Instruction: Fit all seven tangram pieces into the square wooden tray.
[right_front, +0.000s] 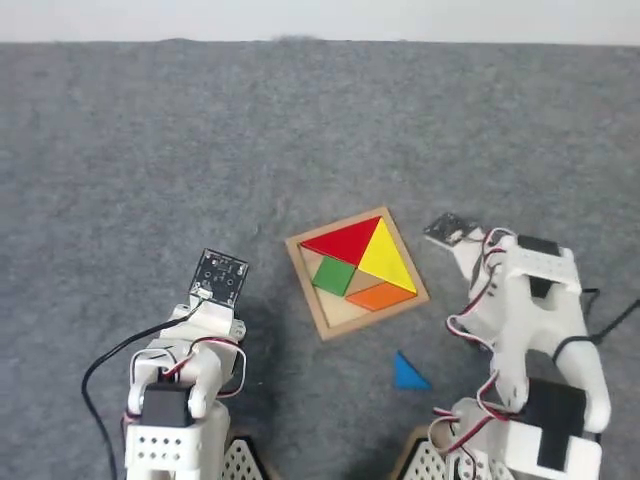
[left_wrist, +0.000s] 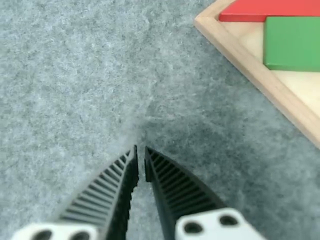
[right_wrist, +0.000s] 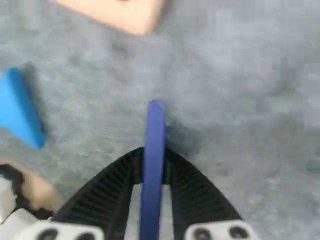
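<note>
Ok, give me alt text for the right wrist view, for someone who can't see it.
The right gripper is shut on a dark blue tangram piece, held edge-on between its black ridged fingers over grey table covering. A light blue triangle lies on the covering nearby, and a corner of the wooden tray shows farther off.

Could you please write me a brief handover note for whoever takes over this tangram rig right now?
The left tool is shut and empty, over the mat near the tray's corner.
The right tool is shut on a dark blue piece, held on edge above the mat.
The tray holds the red triangle, yellow triangle, green square and orange piece. Bare wood shows beside the green square.
The light blue triangle lies loose on the mat, apart from the tray.
Done: four pieces seated.
Left: three of seven, probably starting with the dark blue piece, then the light blue triangle.
</note>
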